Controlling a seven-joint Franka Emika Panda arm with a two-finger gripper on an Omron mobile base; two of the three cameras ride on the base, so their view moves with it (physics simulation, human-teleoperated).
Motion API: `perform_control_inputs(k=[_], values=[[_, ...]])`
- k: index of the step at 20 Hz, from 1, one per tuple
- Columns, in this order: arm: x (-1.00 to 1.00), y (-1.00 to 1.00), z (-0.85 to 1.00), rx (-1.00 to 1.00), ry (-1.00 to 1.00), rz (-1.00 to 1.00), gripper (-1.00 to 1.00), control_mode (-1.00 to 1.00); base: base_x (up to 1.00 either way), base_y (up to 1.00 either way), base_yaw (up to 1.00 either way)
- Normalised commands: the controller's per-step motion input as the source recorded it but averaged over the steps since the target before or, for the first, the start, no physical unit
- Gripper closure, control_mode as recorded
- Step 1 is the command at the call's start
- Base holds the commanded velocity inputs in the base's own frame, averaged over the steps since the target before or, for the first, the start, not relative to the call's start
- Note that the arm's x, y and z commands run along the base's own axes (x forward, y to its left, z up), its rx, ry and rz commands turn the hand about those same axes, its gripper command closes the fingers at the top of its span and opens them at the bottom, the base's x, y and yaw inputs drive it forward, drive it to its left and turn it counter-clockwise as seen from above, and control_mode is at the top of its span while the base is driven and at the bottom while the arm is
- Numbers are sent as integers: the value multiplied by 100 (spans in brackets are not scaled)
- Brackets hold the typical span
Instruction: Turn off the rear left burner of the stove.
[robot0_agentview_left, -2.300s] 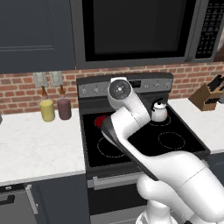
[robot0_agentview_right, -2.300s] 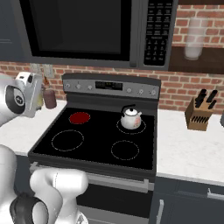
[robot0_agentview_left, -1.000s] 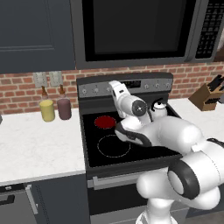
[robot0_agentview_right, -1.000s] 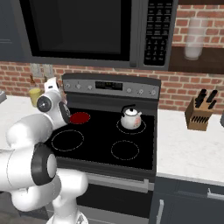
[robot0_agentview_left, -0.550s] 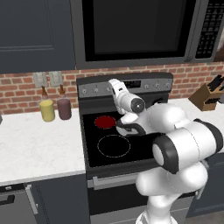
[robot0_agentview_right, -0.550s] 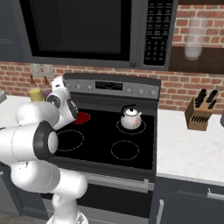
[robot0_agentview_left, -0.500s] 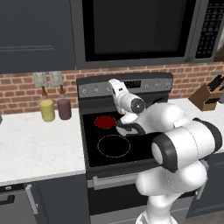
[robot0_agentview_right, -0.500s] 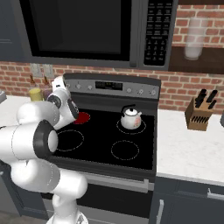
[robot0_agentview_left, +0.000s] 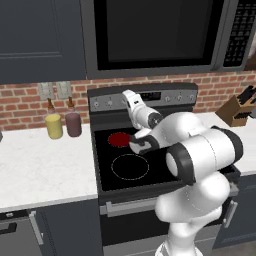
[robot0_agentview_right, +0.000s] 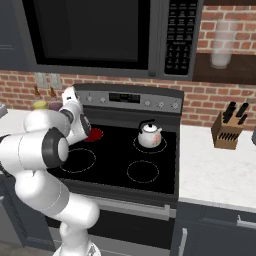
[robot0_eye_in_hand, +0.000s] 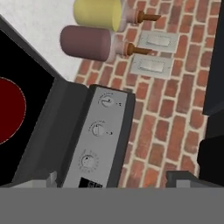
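Tool (robot0_eye_in_hand: 109, 179) fingertips stand wide apart, holding nothing, just before the stove's (robot0_agentview_left: 150, 172) back panel with its three left knobs (robot0_eye_in_hand: 98, 129). Rear left burner (robot0_agentview_left: 119, 139) glows red at the cooktop's back left corner. Farther back, two bottles (robot0_agentview_left: 63, 124) stand on the countertop against the brick wall.

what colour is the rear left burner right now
Glowing red, the rear left burner shows best in the left base view.
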Motion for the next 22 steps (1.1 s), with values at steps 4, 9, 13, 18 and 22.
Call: perform_control_inputs(k=[4,9,13,18,22], values=[[13,44,-21,0,-6,-1,-100,-100,0,0,0],[1,39,-22,0,-1,0,-100,-100,0,0,0],[3,1,-14,0,1,0,-100,-100,0,0,0],[28,0,-26,-6,-2,-14,-100,-100,0,0,0],[22,0,-3,-5,-8,-19,-100,-100,0,0,0]])
